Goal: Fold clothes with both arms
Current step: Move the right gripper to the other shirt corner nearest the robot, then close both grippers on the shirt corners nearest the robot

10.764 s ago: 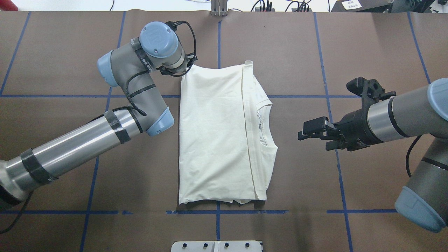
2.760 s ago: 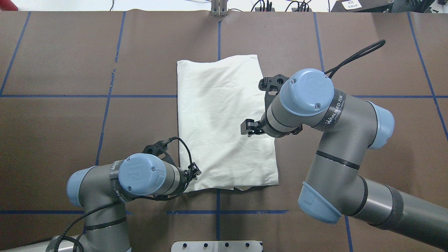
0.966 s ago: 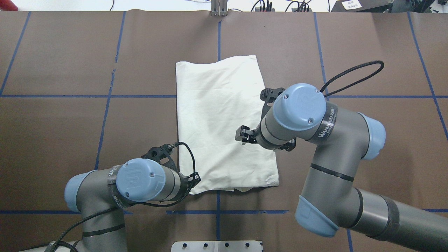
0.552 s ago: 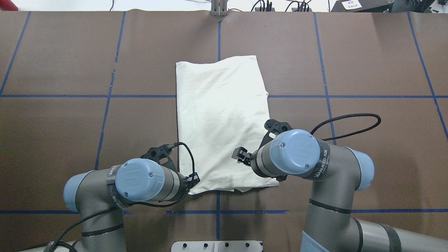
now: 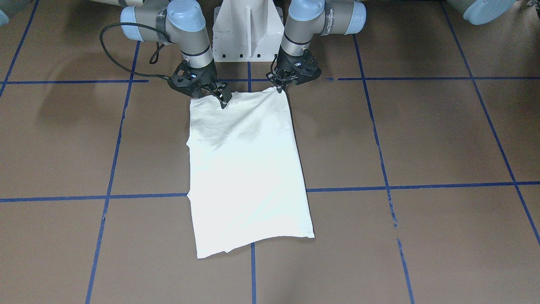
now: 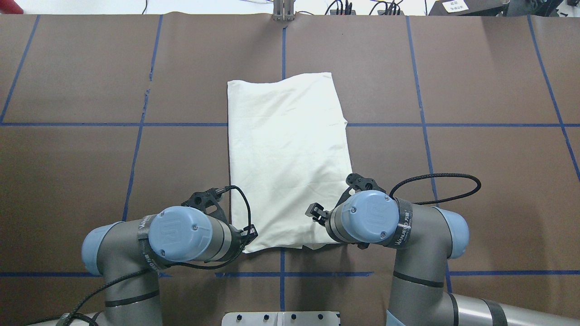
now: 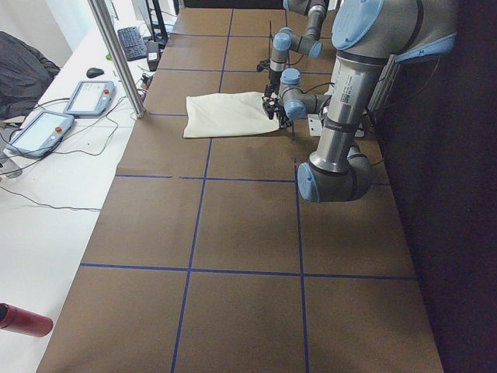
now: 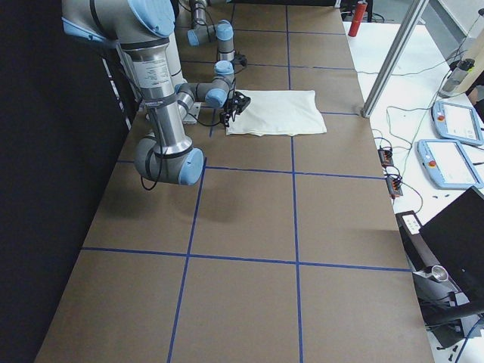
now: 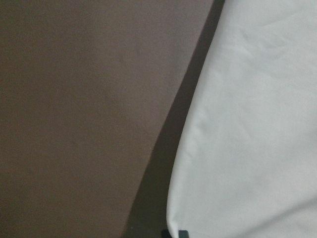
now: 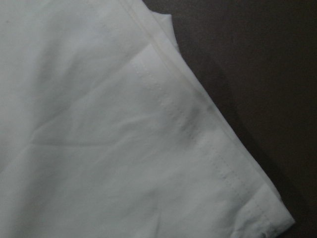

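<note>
The cream-white T-shirt lies flat as a tall folded rectangle, plain side up, with no print showing. My left gripper sits at its near-left corner, and in the front view the left gripper narrows to a point on that corner, shut on the cloth. The left wrist view shows the T-shirt's edge and a dark fingertip at the bottom. My right gripper hovers over the near-right corner, and in the front view the right gripper has spread fingers, open. The right wrist view shows the hemmed corner.
Blue tape lines grid the brown table cover. The white pedestal base stands just behind the shirt's near edge. A desk with tablets and a metal post lies beyond the far edge. A red bottle rests at the table's left end.
My right arm swept back from beside the shirt's middle to its near-right corner. The left gripper moved to the near-left corner. Since the earliest frame the collar side was folded under.
</note>
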{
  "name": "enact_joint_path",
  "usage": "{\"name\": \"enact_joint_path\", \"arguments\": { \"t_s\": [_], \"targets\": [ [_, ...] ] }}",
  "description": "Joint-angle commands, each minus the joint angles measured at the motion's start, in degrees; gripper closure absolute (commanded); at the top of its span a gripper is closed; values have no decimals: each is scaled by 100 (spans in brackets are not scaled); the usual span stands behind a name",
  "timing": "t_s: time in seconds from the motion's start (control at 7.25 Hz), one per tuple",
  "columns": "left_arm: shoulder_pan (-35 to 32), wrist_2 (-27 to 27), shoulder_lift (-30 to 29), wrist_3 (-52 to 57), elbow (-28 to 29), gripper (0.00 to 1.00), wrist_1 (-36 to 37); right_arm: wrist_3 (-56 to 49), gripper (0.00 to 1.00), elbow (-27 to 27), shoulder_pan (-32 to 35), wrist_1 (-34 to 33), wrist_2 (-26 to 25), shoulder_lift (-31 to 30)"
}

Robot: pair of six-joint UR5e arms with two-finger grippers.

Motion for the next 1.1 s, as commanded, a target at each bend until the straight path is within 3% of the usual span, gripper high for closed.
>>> {"name": "enact_joint_path", "arguments": {
  "t_s": [0.0,0.28,0.97],
  "targets": [
    [1,0,-12,0,-8,100,-2,49,0,-77,-3,-15,6,-1],
    [9,0,-4,0,-8,100,-2,49,0,-68,-20,-363,24,51],
    [9,0,-4,0,1,100,-2,49,4,-42,-29,-419,24,25]
  ]
}}
